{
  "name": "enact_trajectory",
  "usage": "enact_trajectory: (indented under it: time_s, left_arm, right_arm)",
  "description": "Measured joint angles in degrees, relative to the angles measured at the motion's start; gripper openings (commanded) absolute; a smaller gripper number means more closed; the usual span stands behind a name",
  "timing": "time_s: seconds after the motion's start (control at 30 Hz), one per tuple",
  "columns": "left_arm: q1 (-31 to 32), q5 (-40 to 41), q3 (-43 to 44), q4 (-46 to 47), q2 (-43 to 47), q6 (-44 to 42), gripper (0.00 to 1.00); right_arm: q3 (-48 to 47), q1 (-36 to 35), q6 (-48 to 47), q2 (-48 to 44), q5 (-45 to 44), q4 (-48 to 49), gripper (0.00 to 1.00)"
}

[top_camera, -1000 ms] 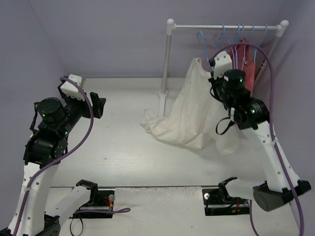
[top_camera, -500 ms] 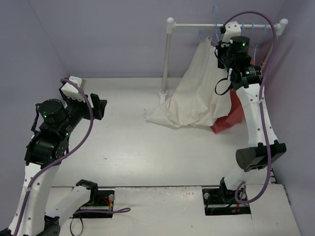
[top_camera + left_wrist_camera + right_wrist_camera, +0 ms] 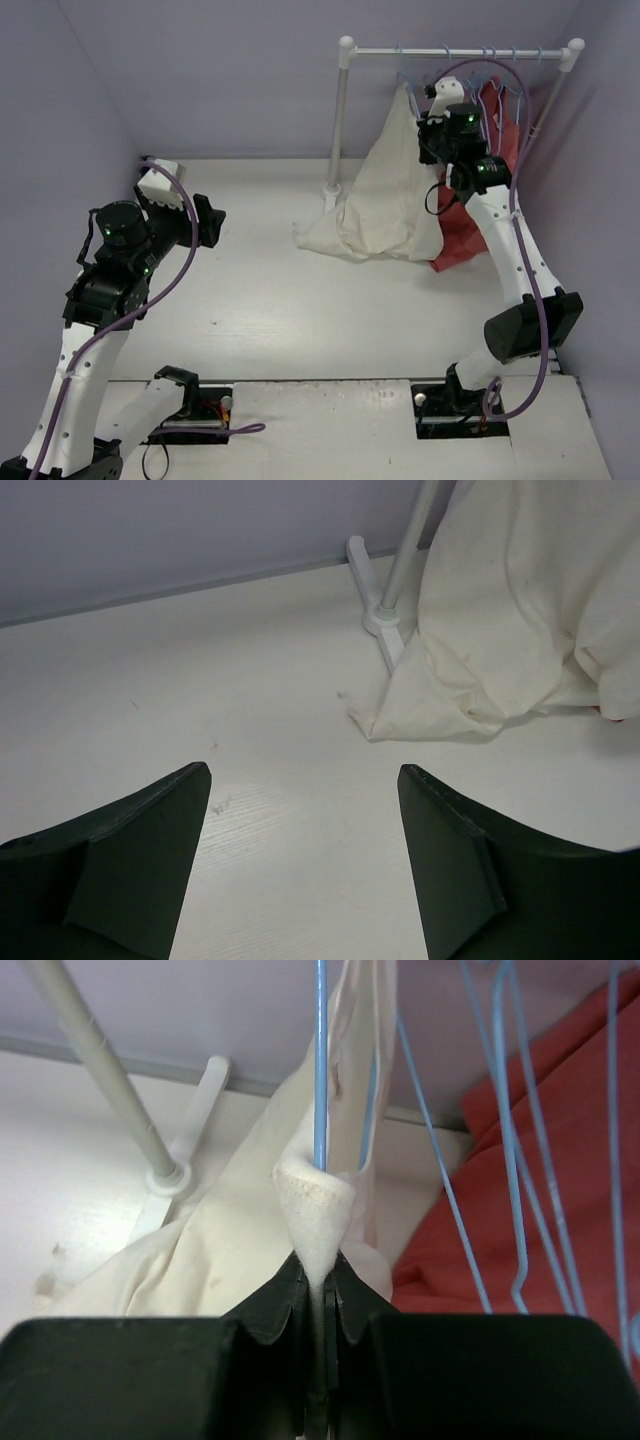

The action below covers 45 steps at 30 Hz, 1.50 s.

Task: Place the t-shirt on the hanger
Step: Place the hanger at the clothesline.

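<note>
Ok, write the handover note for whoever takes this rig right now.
Left pincer: open, empty, over the table.
Right pincer: shut on a fold of the t-shirt, up at the hanger on the rail.
Done: the shirt's top is up at the hanger; its hem lies on the table.
Left: seat both shoulders on the hanger, release. Not clear if the wire is inside the shirt yet.
</note>
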State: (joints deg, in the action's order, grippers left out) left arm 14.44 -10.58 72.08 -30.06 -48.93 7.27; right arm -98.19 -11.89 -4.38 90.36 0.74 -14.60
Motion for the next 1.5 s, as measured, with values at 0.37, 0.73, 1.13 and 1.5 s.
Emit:
enact_trajectory:
  time_s: [0.37, 0.73, 1.13, 1.5]
  left_arm:
    - [0.0, -0.1, -1.6, -0.1, 1.0, 1.2, 0.71]
    - [0.0, -0.1, -1.3, -0.1, 1.1, 2.0, 0.71]
    - [0.0, -0.1, -1.3, -0.1, 1.4, 2.0, 0.71]
    - [0.0, -0.1, -1.6, -0.1, 2.0, 2.0, 0.71]
  right_arm:
    - [9.0, -2.0, 4.3, -6.0, 1.0, 5.4, 0.00]
    - [8.4, -2.8, 3.8, -11.2, -2.2, 5.8, 0.00]
    - [8.3, -2.8, 3.7, -11.1, -1.2, 6.5, 0.00]
    - [9.7, -2.8, 6.2, -4.8, 1.1, 10.0, 0.00]
